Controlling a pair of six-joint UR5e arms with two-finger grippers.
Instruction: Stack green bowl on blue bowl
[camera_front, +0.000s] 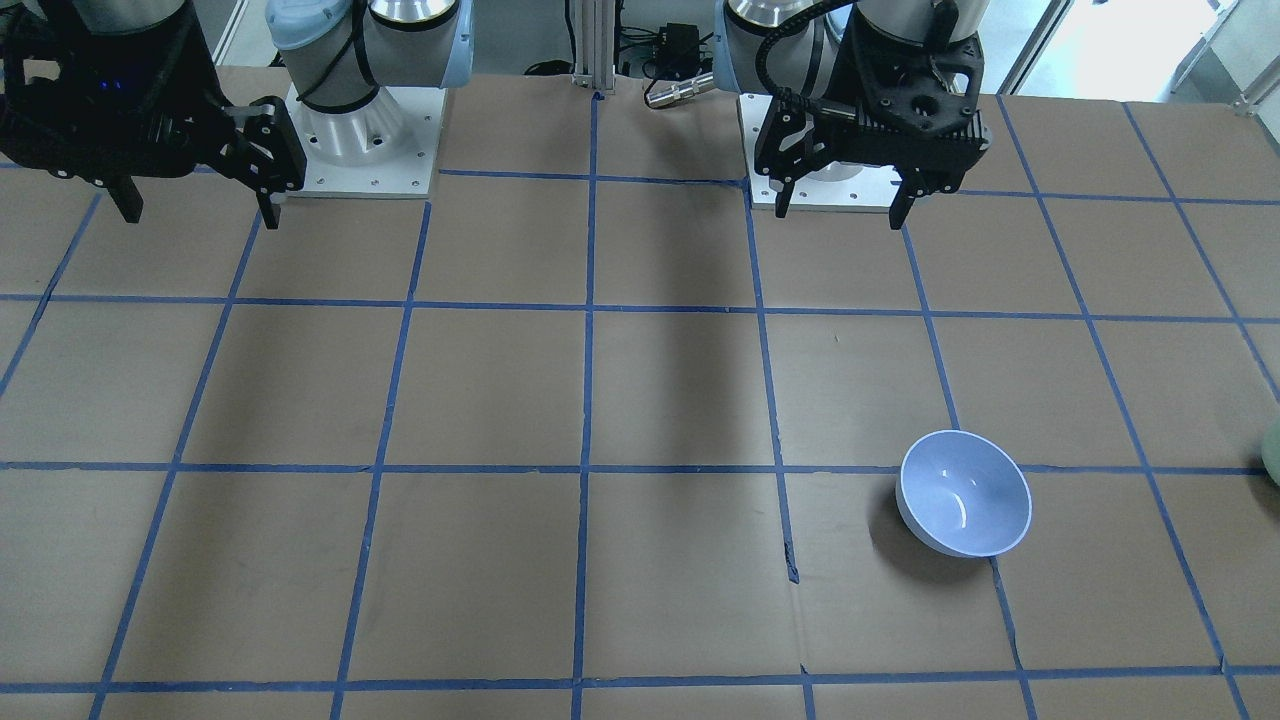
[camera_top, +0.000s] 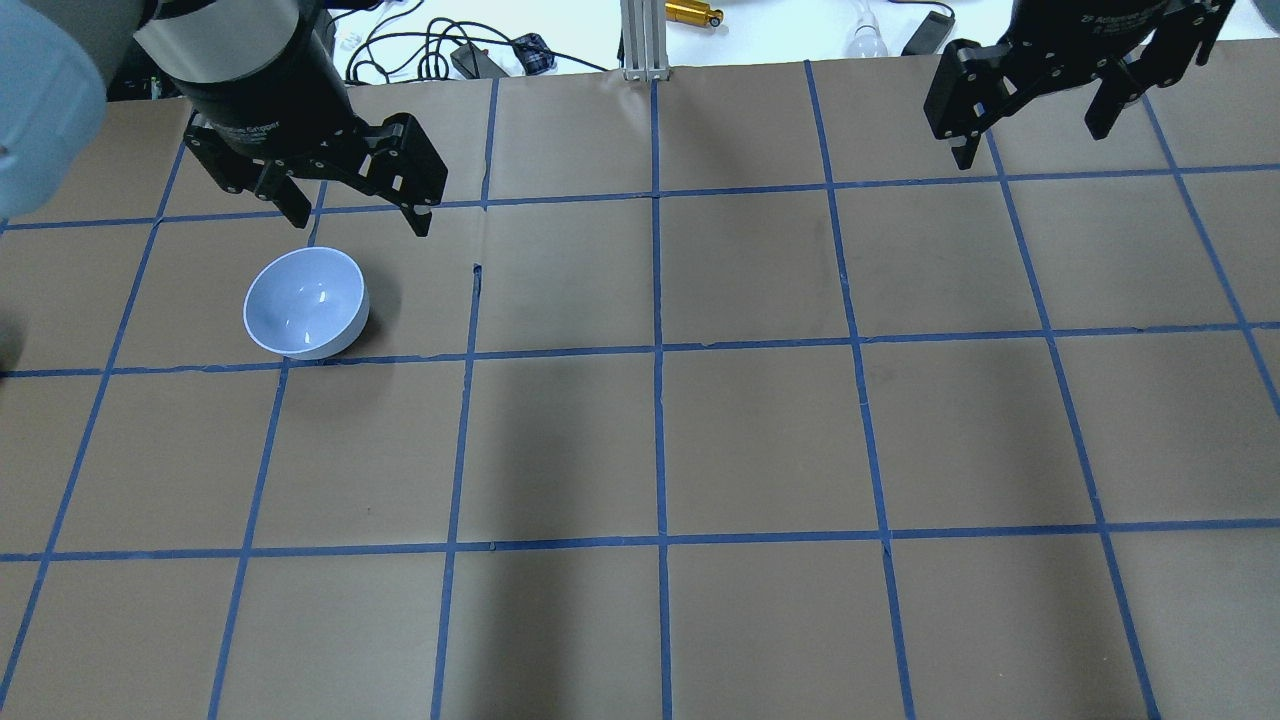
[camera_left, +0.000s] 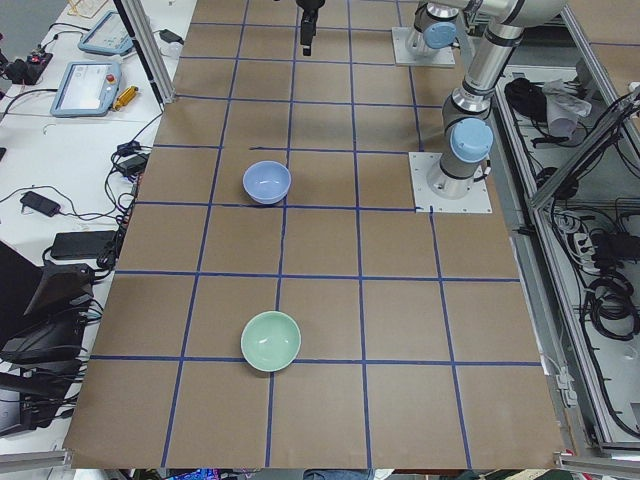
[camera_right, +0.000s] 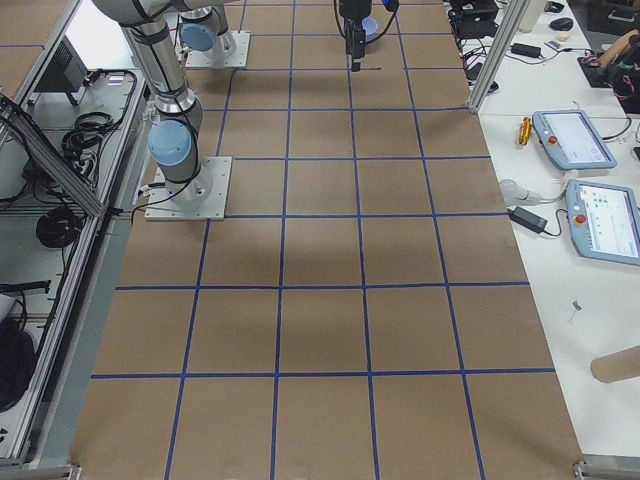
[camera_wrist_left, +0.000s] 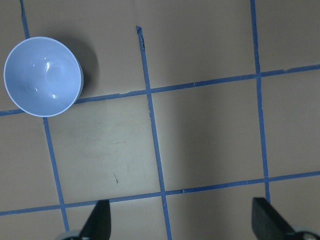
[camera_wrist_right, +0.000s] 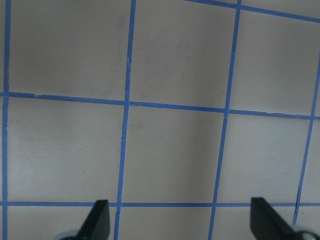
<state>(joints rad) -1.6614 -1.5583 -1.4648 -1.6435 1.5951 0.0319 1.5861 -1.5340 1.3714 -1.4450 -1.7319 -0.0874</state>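
Observation:
The blue bowl (camera_top: 306, 302) stands upright and empty on the robot's left part of the table; it also shows in the front view (camera_front: 965, 493), the left view (camera_left: 267, 182) and the left wrist view (camera_wrist_left: 43, 76). The green bowl (camera_left: 271, 341) stands upright further towards the table's left end; only a sliver shows at the front view's right edge (camera_front: 1273, 452), and it is outside the overhead view. My left gripper (camera_top: 360, 220) hangs open and empty above the table, slightly nearer me than the blue bowl (camera_front: 838, 213). My right gripper (camera_top: 1030, 145) is open and empty, high on the far right side (camera_front: 200, 215).
The table (camera_top: 660, 440) is covered in brown paper with a blue tape grid. The two arm bases (camera_front: 365, 130) stand on white plates at the robot's edge. Cables, tablets and tools lie on a white bench (camera_left: 90, 90) beyond the far edge.

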